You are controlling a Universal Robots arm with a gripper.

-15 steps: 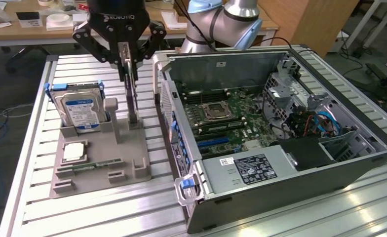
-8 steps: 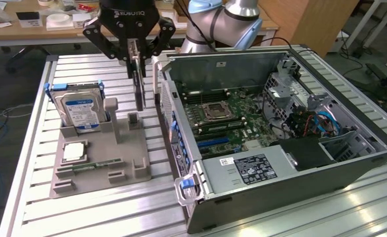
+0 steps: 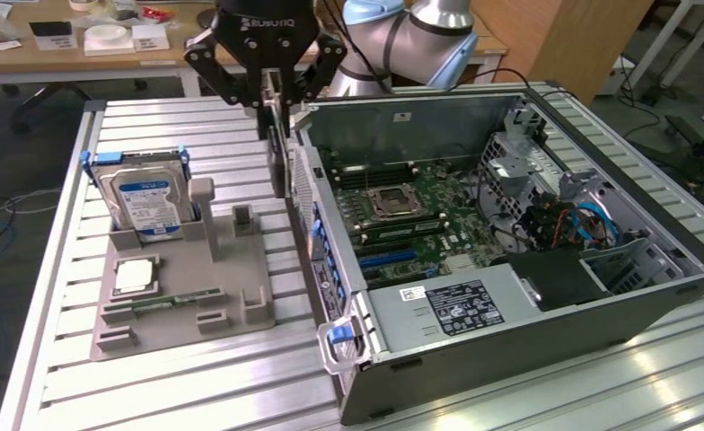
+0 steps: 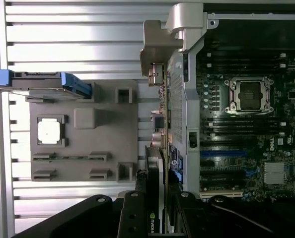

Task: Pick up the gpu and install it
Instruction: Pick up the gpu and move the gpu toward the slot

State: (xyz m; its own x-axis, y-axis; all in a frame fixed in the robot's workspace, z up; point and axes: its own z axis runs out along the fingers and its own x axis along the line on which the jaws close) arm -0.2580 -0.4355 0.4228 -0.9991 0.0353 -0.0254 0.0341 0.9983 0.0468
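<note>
gripper (image 3: pixel 273 94): fingers clamped on the gpu's upper edge.
gpu (image 3: pixel 280 162): held upright, edge-on, just outside the computer case (image 3: pixel 508 332), against its outer wall.
grey tray (image 3: pixel 184 296): beside the computer case, beyond the gpu.

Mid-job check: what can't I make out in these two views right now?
1. Exterior view: the gpu hangs edge-on in the gripper, so its connector edge is unreadable.
2. Wrist view: the gpu is edge-on too, with one end cut off by the picture edge.
3. Exterior view: the arm is cut off at the top edge.
</note>
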